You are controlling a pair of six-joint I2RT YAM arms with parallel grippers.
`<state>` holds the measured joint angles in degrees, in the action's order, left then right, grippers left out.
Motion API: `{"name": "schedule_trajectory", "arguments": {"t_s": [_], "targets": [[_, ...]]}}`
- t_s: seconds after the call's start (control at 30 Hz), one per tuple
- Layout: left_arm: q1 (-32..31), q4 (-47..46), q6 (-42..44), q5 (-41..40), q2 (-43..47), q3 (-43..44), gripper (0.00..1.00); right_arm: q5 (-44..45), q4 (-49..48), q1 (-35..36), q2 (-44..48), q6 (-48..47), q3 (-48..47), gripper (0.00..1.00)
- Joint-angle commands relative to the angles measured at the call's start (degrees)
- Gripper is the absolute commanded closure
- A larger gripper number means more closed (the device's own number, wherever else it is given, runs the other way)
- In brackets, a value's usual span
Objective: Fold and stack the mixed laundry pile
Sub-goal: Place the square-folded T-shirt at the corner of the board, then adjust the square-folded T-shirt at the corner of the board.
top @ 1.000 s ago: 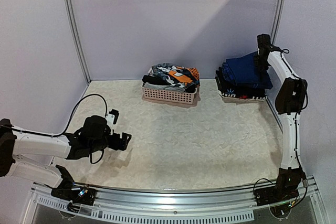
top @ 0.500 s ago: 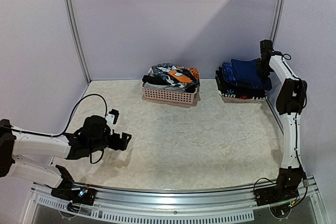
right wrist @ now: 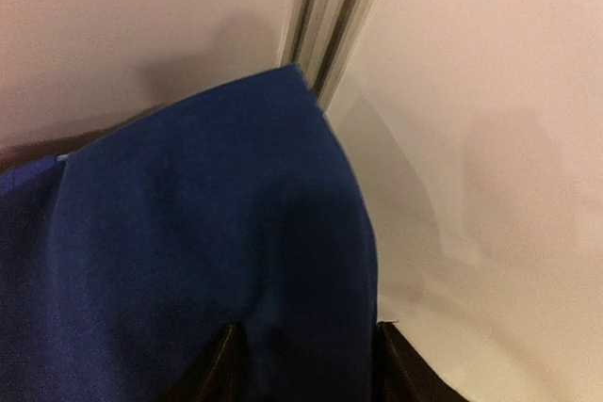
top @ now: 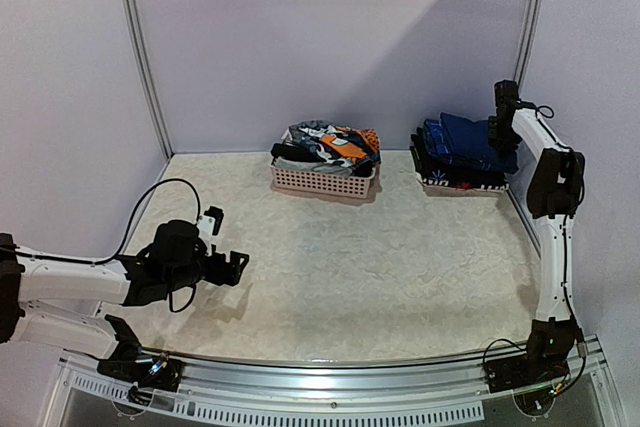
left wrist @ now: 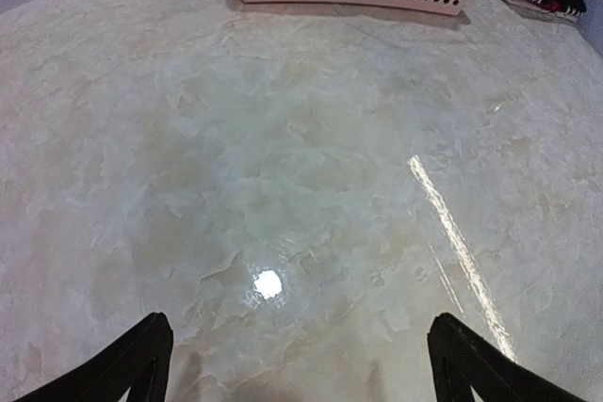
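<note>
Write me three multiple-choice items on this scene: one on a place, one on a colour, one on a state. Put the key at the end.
1. Where on the table does the folded stack sit?
A. Far right corner
B. Near left corner
C. Dead centre

2. What colour is the top garment of that stack?
A. Orange
B. White
C. Blue

3. How do the jaws of the left gripper stand?
A. Shut on a shirt
B. Open, with nothing between them
C. Out of view

Key:
1 A: the top view shows the stack against the back wall by the right post.
2 C: the top view and the right wrist view both show blue cloth uppermost.
3 B: the left wrist view shows two dark fingertips set wide apart, with only bare table between them.
</note>
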<state>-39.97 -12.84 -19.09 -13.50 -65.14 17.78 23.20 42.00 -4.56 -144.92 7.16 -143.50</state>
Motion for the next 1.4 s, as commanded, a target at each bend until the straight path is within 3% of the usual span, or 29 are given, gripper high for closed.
{"name": "schedule_trajectory", "arguments": {"t_s": [0.0, 0.2, 0.37, 1.03, 1.37], "targets": [[-0.38, -0.44, 0.17, 0.12, -0.48, -0.38, 0.04, 0.84, -0.19, 0.07, 5.53, 0.26, 0.92, 0.40], [-0.38, -0.54, 0.18, 0.10, -0.78, -0.29, 0.04, -0.04, 0.56, 0.16, 8.33, 0.44, 1.63, 0.16], [-0.38, -0.62, 0.19, -0.01, -0.77, -0.20, 0.04, -1.20, 0.08, 0.25, 11.83, 0.92, 4.04, 0.02], [-0.38, -1.25, 0.61, 0.04, -2.38, 0.64, 0.04, -6.81, 3.52, 4.18, 17.63, 0.11, 6.19, 0.01], [-0.38, -1.60, 0.31, 0.59, -3.14, 0.85, 0.04, -10.98, 3.08, 11.56, 15.89, -3.58, 8.58, 0.02]]}}
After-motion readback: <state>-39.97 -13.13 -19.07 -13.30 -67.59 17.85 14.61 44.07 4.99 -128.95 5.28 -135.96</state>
